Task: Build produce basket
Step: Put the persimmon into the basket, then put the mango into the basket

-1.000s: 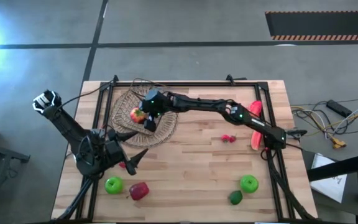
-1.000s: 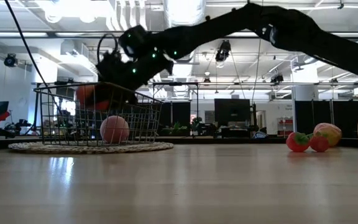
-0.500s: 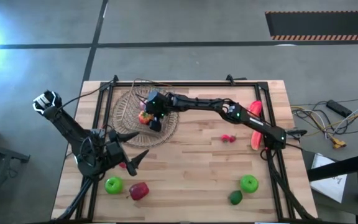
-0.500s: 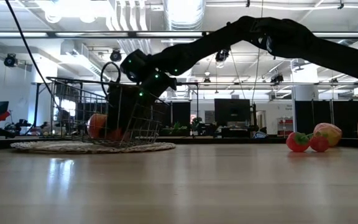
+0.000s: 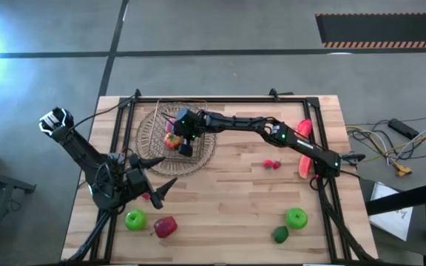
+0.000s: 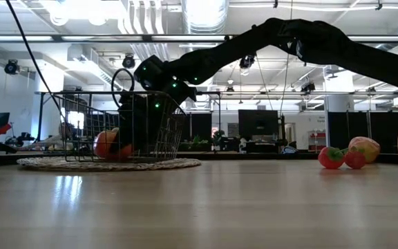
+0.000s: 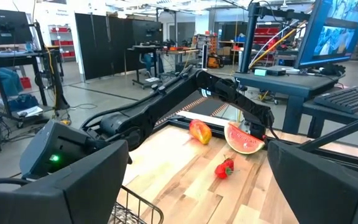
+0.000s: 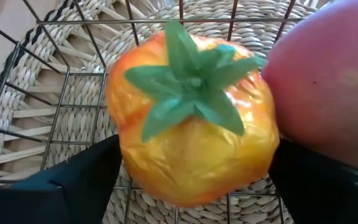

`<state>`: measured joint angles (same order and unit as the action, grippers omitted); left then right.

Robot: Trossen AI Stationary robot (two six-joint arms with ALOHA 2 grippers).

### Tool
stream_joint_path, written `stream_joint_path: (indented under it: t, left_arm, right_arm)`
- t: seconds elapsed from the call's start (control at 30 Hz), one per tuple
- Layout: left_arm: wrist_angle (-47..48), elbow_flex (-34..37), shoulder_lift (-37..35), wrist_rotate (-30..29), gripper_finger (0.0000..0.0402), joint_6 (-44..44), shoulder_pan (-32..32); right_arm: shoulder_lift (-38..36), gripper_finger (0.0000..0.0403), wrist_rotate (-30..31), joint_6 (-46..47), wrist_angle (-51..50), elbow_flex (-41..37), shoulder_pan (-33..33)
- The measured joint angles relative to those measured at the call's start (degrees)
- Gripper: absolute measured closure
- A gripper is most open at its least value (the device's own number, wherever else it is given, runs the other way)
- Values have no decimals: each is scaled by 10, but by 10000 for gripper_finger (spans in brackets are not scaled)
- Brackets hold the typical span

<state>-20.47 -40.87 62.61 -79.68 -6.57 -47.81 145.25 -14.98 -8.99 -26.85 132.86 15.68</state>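
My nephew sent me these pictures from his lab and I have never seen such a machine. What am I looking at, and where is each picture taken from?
These are two dark robot arms at a wooden table, each ending in a two-finger gripper. One picture looks straight down from above, one looks level across the table top, and two come from cameras on the arms' wrists.

The right gripper reaches down into a wire basket that stands on a round woven mat. Its fingers are open on either side of an orange toy tomato, which rests on the basket floor beside a pink peach. The left gripper waits open near the table's front.

Scattered on the table are two green apples, a red apple, a dark green piece, small red berries and a watermelon slice.
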Motion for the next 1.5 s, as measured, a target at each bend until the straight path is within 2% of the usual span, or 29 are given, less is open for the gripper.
stream_joint_path:
  t: [0.23,0.47,0.77,0.83,0.93,1.13,1.23,1.43,1.5]
  left_arm:
    - [0,4,0,-1,33,0,0]
    - [5,5,0,-2,33,0,0]
    - [5,22,0,-1,33,-6,-3]
    - [3,30,0,-1,33,-12,-3]
    - [0,44,0,-1,33,-31,-3]
    - [0,62,1,1,33,-51,-3]
    - [-1,74,1,1,33,-52,-3]
    - [0,97,0,1,33,-80,4]
    - [-1,103,0,1,33,-82,6]
  right_arm:
    - [-22,24,0,-4,-24,3,1]
    - [-74,23,0,-21,-91,9,-2]
    - [-191,23,3,-31,-226,-11,-4]
    - [-225,23,9,-33,-242,-42,-6]
    - [-291,23,51,-36,-251,-114,-7]
    - [-442,23,154,-2,-238,-311,-5]
    - [-519,23,200,41,-237,-409,-5]
    - [-672,23,361,183,-263,-580,-1]
    - [-716,23,392,237,-292,-623,5]
